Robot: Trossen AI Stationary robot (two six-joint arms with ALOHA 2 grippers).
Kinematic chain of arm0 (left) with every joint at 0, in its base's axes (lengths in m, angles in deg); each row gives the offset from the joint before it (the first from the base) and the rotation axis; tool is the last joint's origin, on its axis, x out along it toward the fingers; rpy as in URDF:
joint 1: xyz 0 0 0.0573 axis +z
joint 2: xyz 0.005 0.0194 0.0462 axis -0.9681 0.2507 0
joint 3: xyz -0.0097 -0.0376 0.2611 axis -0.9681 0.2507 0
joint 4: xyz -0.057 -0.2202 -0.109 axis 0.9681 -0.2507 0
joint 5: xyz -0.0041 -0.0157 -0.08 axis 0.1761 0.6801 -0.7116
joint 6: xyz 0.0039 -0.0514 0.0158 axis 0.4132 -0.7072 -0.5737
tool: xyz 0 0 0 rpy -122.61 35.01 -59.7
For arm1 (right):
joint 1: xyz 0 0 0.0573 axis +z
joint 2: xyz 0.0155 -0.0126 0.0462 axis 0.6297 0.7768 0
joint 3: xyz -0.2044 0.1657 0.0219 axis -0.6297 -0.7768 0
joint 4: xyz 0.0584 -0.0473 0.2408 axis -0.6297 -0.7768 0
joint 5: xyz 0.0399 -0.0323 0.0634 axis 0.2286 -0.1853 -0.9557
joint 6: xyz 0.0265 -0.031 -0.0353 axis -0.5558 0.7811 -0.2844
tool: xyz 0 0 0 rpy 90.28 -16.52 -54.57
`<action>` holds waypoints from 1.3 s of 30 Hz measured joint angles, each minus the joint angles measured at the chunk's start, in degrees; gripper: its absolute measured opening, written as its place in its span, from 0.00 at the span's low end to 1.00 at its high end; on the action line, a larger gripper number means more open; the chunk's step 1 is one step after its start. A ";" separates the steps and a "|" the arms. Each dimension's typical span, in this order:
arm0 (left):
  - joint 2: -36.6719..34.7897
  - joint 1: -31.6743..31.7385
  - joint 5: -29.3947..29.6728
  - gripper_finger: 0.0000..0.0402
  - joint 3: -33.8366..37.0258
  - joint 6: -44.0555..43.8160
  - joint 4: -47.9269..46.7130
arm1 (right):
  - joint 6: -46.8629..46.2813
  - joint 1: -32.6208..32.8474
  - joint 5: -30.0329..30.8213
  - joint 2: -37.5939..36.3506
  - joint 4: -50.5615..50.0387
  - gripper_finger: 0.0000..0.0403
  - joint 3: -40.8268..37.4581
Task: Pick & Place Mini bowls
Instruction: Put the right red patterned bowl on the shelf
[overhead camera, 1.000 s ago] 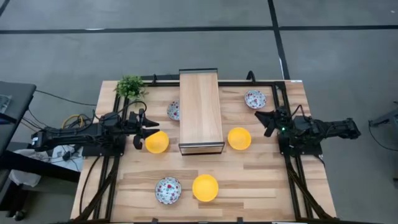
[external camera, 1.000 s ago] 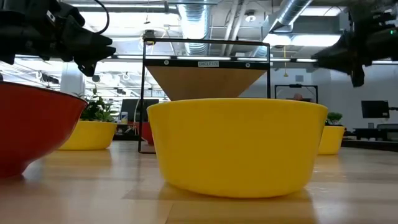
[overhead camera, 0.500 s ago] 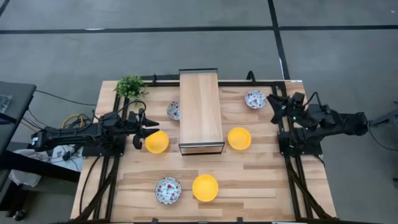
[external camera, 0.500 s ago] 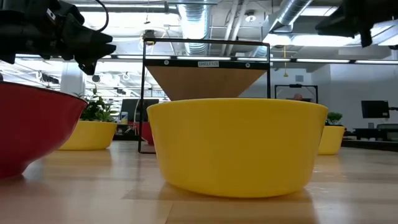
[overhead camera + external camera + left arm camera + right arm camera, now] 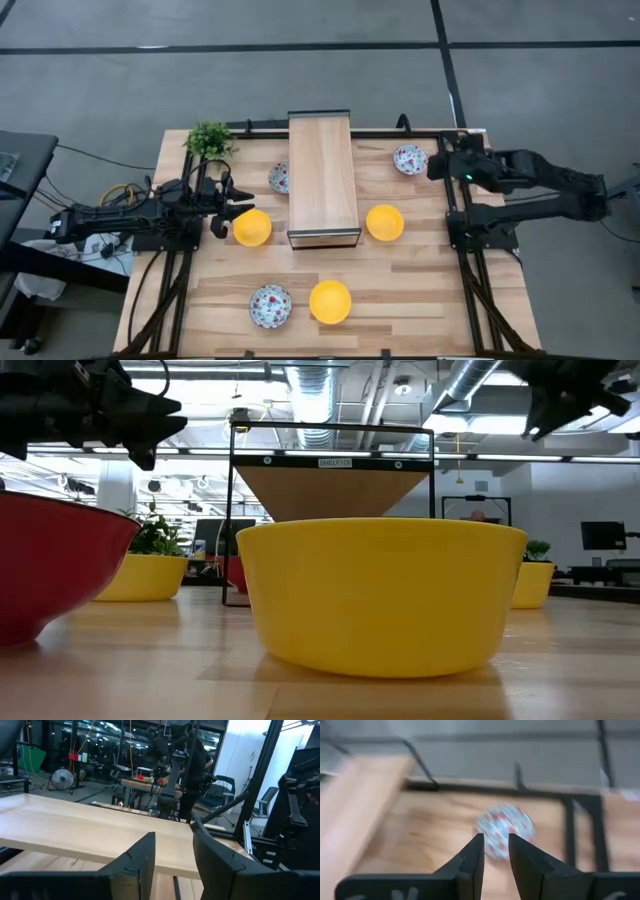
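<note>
Nearest the low camera: one plain yellow bowl [image 5: 382, 595], filling the middle of that frame, glossy, thick-walled, straight-sided above a narrower foot. Beside it at lower left, the red-looking flank of a patterned bowl [image 5: 55, 565]. Seen from above, the same pair at lower centre: yellow bowl [image 5: 330, 301] with a floral bowl [image 5: 270, 306] just beside it on its left.

Mid-frame from above: a second yellow bowl [image 5: 252, 227] left of the wooden riser [image 5: 322, 178], a third yellow bowl [image 5: 384, 222] right of it. Left gripper [image 5: 221, 214] hovering just beside the left yellow bowl, fingers [image 5: 145, 857] parted and holding nothing.

Farther up: a floral bowl [image 5: 279, 178] half tucked against the riser's left edge, potted plant [image 5: 209, 140] at upper left, and a floral bowl [image 5: 410, 159] at upper right. Right gripper [image 5: 438, 165] close beside that last bowl, pointed at it, fingers [image 5: 472, 857] partly spread with a narrow gap, empty; bowl [image 5: 505, 830] framed just beyond the tips in the wrist view.

Likely rigid, light, glazed and therefore slippery; breakable if dropped, judging by the sheen. Best hold probably across the rim, one finger inside and one outside the wall, since the round body offers no flat sides. Need for a squarely seated pinch to avoid tipping or skating on the wood.
</note>
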 joint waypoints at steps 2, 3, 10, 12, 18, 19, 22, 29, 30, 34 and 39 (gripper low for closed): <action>0.02 0.02 0.00 0.33 0.01 0.00 0.08 | -0.92 -4.49 -4.05 2.32 -2.88 0.20 0.91; 0.00 0.02 0.00 0.33 0.02 0.00 0.17 | -1.02 -6.75 -5.91 3.33 -3.37 0.20 1.11; 0.02 0.02 0.00 0.33 0.01 -0.43 0.35 | 2.85 -22.83 -20.65 8.09 -2.82 0.20 1.14; 0.02 0.01 0.00 0.33 0.00 -0.44 0.41 | 5.65 -26.84 -24.42 9.28 -1.74 0.20 1.14; 0.02 0.02 0.00 0.33 0.00 -0.44 0.80 | 13.03 -37.79 -32.08 13.97 2.49 0.21 1.18; 0.02 0.00 0.00 0.33 0.02 -0.44 0.84 | 14.10 -39.31 -32.89 14.88 2.71 0.22 1.18; 0.02 0.02 0.00 0.33 0.00 -0.44 1.14 | 17.28 -42.86 -34.77 17.81 3.18 0.25 1.18; 0.02 0.01 0.00 0.33 0.00 -1.35 1.61 | 18.66 -46.14 -36.13 25.40 5.97 0.40 1.18; 0.02 0.00 0.00 0.33 0.01 -2.05 1.61 | 18.68 -46.38 -36.40 26.37 6.85 0.42 1.18; 0.02 0.00 0.00 0.33 0.00 -3.43 1.66 | 18.66 -46.84 -37.32 30.31 10.59 0.47 1.18; 0.02 0.02 0.00 0.33 0.00 -3.43 1.88 | 18.51 -48.23 -37.56 35.05 12.45 0.49 1.18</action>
